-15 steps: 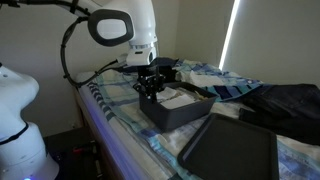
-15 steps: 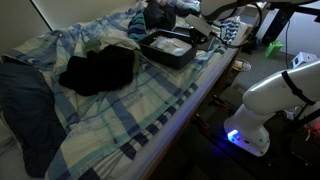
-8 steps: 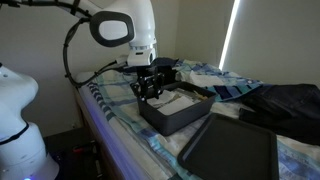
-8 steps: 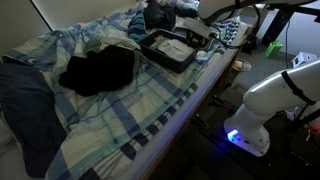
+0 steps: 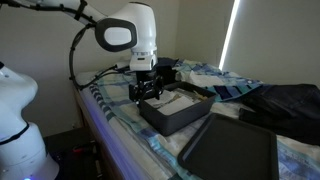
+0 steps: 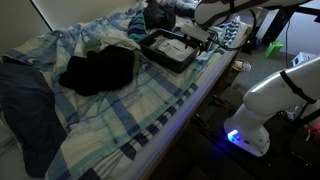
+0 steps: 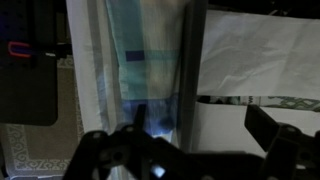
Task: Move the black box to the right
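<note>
1: Arm has moved slightly; box sits near bed edge; jaws spread astride its wall.
2: Hazard?
1: Thin wall may slip or buckle; box could tip off.

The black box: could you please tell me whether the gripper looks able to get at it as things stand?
Probably yes. The gripper hangs at the end wall of the black box, jaws open; in the wrist view they seem to straddle that wall, with nothing in between.
</note>
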Robot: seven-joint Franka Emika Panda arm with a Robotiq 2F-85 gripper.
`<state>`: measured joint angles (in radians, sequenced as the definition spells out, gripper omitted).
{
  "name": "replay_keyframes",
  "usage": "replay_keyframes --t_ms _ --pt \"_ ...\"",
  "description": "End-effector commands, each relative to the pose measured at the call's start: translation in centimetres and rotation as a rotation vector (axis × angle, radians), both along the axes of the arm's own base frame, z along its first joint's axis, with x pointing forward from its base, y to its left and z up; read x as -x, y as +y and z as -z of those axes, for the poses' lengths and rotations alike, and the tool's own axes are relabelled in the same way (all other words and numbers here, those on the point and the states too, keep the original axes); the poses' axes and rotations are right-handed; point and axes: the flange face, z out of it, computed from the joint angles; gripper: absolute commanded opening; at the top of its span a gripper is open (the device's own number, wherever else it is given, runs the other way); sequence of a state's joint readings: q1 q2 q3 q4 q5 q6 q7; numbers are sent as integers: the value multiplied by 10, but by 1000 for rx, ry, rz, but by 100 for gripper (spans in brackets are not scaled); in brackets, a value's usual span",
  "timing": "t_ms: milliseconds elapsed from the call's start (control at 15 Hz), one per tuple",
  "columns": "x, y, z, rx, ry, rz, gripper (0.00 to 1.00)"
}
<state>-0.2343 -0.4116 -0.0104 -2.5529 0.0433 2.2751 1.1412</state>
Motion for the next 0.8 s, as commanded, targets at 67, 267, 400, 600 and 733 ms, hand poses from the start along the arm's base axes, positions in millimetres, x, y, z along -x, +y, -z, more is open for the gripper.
replay_keyframes --t_ms 67,267,400,600,733 --pt "-7 5 22 4 59 -32 100" --pt "-10 6 32 1 82 -35 72" --pt "-10 6 37 -1 91 -37 58" --pt "-10 6 40 -3 97 -39 34" --pt "-10 5 40 -3 96 -38 21"
